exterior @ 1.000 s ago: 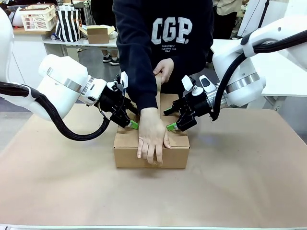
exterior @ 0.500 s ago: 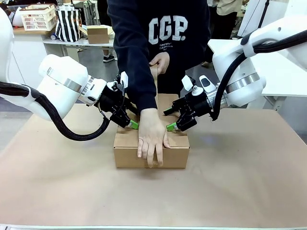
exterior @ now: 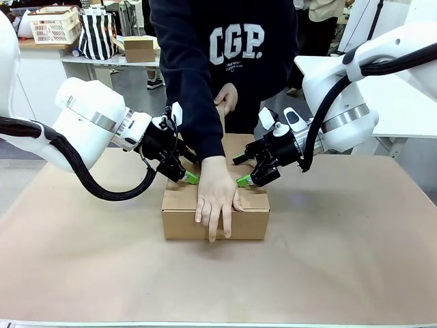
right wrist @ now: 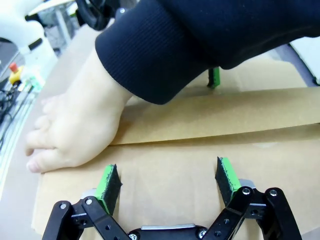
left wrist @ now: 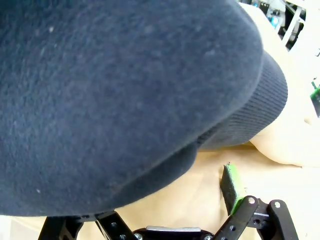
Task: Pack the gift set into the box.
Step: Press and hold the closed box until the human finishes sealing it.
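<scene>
Brown-papered table (exterior: 341, 273): the box (exterior: 184, 215) is sitting mid-table, a person's hand (exterior: 217, 198) pressing its flaps flat. You are hovering the left gripper (exterior: 183, 174) and right gripper (exterior: 247, 179) with jaws spread, empty; hold clear of the sleeve (right wrist: 150, 55).

Even, bright overhead light fills the front view, leaving only soft shadows under the box (exterior: 214, 212) and the person's hand (exterior: 217, 197) at about 6 o'clock. In the left wrist view a dark sleeve (left wrist: 125, 100) sits so close that it is blurred, its weave soft from 9 to 3 o'clock. The right wrist view is sharper, with wide-angle bending toward its edges and no glare on the cardboard.
</scene>
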`<state>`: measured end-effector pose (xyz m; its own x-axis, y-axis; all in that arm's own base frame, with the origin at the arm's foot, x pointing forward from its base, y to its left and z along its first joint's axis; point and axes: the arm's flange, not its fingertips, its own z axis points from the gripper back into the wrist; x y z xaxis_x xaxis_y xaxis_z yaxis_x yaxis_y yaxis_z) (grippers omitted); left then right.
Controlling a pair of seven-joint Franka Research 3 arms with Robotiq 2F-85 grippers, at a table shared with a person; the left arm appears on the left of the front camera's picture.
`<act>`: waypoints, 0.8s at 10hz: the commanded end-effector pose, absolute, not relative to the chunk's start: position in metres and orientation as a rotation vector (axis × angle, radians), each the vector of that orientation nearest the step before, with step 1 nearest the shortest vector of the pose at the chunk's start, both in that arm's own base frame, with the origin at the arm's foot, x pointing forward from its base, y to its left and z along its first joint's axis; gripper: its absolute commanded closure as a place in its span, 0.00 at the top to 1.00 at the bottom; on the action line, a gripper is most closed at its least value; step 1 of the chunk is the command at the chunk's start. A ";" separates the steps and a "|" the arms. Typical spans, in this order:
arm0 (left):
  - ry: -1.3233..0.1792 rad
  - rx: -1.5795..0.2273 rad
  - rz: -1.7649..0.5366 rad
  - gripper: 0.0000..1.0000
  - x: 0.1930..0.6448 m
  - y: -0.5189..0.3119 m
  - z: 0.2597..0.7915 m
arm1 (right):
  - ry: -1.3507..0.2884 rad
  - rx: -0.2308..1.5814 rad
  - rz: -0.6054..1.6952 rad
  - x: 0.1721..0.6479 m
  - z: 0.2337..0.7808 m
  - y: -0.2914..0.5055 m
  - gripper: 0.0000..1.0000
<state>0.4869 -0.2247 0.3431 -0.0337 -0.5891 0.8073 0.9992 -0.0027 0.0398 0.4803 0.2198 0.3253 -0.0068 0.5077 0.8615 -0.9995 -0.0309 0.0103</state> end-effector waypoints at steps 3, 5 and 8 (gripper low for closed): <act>-0.760 -0.712 -1.464 1.00 0.486 -0.224 0.340 | -0.797 0.827 1.450 0.480 0.323 0.220 1.00; -0.760 -0.712 -1.464 1.00 0.486 -0.224 0.340 | -0.797 0.827 1.450 0.480 0.323 0.220 1.00; -0.760 -0.712 -1.464 1.00 0.486 -0.224 0.340 | -0.797 0.827 1.450 0.480 0.323 0.220 1.00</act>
<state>0.4869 -0.2246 0.3429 -0.0332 -0.5893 0.8073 0.9992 -0.0025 0.0393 0.4803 0.2199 0.3248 -0.0064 0.5078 0.8615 -0.9995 -0.0312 0.0110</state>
